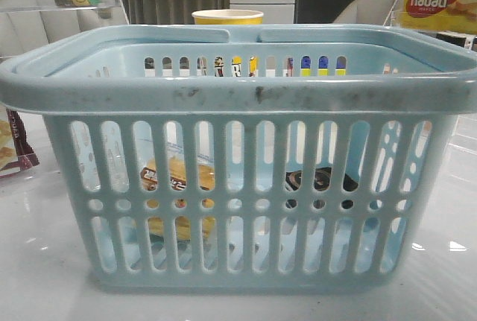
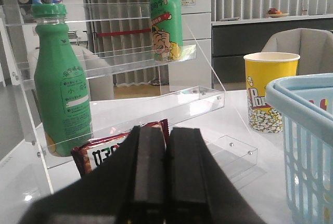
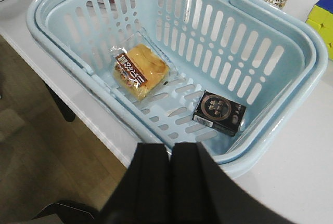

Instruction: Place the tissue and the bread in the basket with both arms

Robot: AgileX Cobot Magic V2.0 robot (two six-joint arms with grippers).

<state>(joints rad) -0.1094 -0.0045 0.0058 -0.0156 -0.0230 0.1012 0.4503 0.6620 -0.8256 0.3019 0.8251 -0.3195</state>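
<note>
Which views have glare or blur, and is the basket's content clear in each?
Front view: glare on the table, bread and tissue half hidden behind slots. Right wrist view: even light, both sharp. Left wrist view: left gripper blurred, contents unseen.

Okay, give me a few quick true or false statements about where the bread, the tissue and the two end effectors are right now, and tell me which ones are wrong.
1. The bread lies inside the basket. True.
2. The tissue sits on the table outside the basket. False: it lies on the basket floor.
3. The bread and tissue touch each other. False: they lie apart, with bare floor between them.
4. The right end effector holds nothing. True.
5. The left end effector grips the green bottle. False: its fingers are closed together on nothing, and the bottle stands on the clear shelf.
</note>
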